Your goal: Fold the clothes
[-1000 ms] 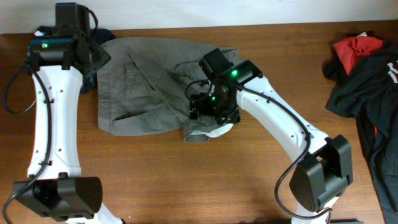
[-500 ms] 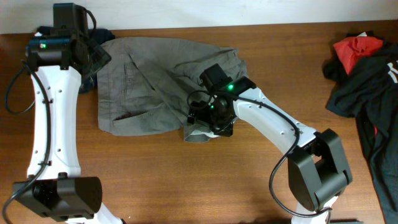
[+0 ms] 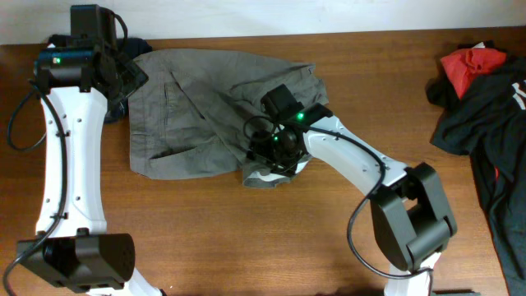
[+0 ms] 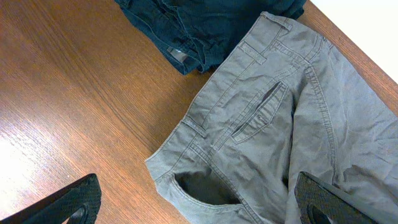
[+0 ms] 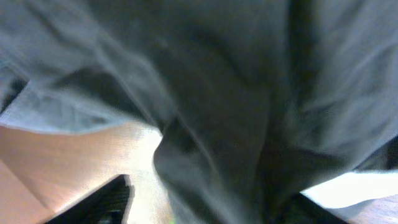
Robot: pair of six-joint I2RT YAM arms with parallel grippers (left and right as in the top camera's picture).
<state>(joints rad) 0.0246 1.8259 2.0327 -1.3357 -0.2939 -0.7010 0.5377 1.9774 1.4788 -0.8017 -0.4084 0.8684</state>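
Two arms at one brown wooden table (image 3: 246,247), seen from overhead.

Grey trousers (image 3: 189,115): the largest item, lying left of centre near the far edge. Spread mostly flat on the left part. Rumpled and doubled over itself on the right part. A pale patch of cloth (image 3: 283,174) shows at the lower right corner of the bunch.

Heap of black and red clothes (image 3: 485,90): far right of the table, well apart from the trousers, running off the right edge of the view.

Dark blue garment (image 4: 205,25): at the far left corner, crumpled. It touches the waistband end of the trousers. Mostly hidden under the left arm in the overhead view.

Back pocket (image 4: 261,112): a slit pocket on the trousers' seat, face up, clear in the left wrist view.

Left gripper (image 3: 123,78): held above the table's far left corner, over the waistband end of the trousers. In its own camera the two fingers sit at opposite lower corners, spread wide, with nothing between them.

Right gripper (image 3: 267,152): down in the rumpled right part of the trousers, just above the pale patch. Its camera is filled with blurred grey folds, and a ridge of cloth runs down between the dark fingers (image 5: 106,202). Cannot tell whether the tips pinch that cloth or stand apart.
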